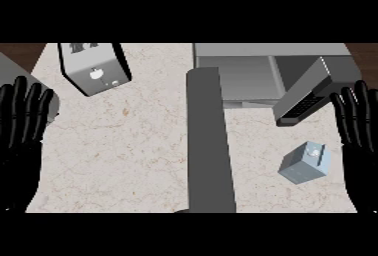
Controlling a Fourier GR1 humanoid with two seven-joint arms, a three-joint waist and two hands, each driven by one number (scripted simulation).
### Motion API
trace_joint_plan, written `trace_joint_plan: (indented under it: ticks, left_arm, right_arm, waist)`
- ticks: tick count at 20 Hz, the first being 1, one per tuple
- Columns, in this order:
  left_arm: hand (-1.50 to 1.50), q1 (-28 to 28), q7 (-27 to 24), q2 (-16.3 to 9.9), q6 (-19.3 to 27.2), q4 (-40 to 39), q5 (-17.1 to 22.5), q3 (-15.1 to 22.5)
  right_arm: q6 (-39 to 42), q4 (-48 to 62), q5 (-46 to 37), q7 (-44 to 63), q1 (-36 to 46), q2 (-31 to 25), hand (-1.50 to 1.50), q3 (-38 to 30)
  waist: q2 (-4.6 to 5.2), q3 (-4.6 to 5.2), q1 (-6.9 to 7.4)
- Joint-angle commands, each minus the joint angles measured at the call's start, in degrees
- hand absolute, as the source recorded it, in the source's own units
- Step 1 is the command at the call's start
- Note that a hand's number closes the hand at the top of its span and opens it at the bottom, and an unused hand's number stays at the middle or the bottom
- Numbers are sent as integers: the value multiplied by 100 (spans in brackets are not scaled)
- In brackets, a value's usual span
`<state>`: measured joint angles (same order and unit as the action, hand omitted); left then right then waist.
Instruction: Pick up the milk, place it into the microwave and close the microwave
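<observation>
We see the milk (305, 162) on the table (125, 150), just left of our flat-fingered right hand (354, 120) (left hand (26, 115) likewise spread); microwave (295, 82) door apparently open.

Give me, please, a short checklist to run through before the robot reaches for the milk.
1. Milk carton in view, on the counter, nothing on top of it: ok.
2. Right hand open, holding nothing: ok.
3. Left hand open, resting at the left edge, away from the carton: ok.
4. Microwave door open: ok.
5. Microwave cavity free for the carton: cannot tell.
6. Toaster well clear of the carton: ok.
</observation>
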<state>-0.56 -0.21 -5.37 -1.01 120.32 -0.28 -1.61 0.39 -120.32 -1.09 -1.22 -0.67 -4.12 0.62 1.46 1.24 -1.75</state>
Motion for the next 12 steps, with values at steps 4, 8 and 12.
trace_joint_plan:
  ticks: [4,8,12]
  left_arm:
    - [-150,-587,-216,-273,-480,-842,468,-286]
    - [-150,-389,87,-55,-398,-1130,728,-320]
    - [-150,208,0,208,-327,-711,475,59]
  right_arm:
    - [-187,575,36,796,935,-386,-150,-739]
    - [-247,522,772,1369,817,-227,-150,-1018]
    - [-186,563,931,1407,791,-415,-150,-1284]
  waist:
    - [-130,-121,182]
    - [-139,-122,162]
    - [-151,-124,183]
